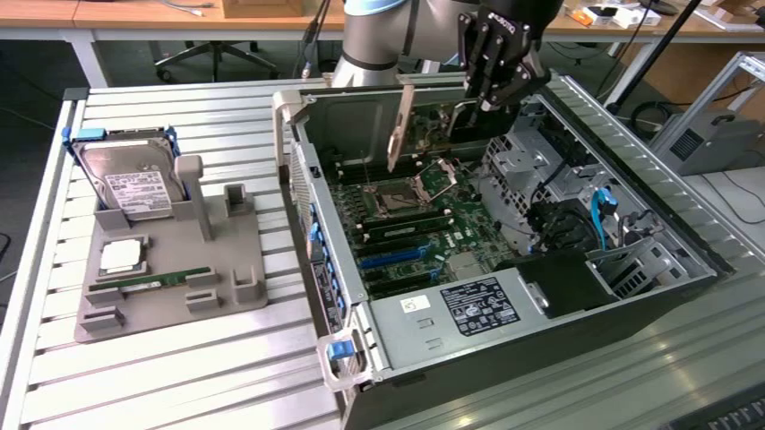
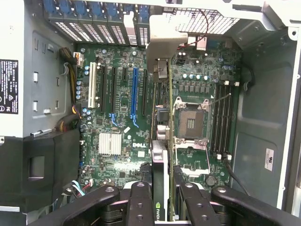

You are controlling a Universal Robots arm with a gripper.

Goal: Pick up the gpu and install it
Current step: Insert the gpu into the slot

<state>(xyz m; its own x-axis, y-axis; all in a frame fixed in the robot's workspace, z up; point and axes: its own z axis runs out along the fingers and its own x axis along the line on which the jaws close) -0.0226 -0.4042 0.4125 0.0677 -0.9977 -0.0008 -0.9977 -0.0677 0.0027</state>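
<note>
At the upper centre of the exterior view, the gripper (image 1: 476, 100) has its fingers clamped on the gpu (image 1: 428, 134), holding it on edge over the motherboard (image 1: 467, 224) inside the open computer case (image 1: 669, 242).

A robotics lab or workshop: a robot arm (image 1: 371, 45) over a slatted metal bench (image 1: 179, 376), an opened computer case (image 1: 413, 358) (motherboard (image 2: 122, 103) bare), wooden desks (image 1: 120, 13) and an office chair (image 1: 215, 55) behind.

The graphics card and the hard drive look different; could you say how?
The graphics card hangs on edge in the gripper above the open case; the hard drive leans in a grey holder outside it. The card looks thin; the drive is silver with a white label.
</note>
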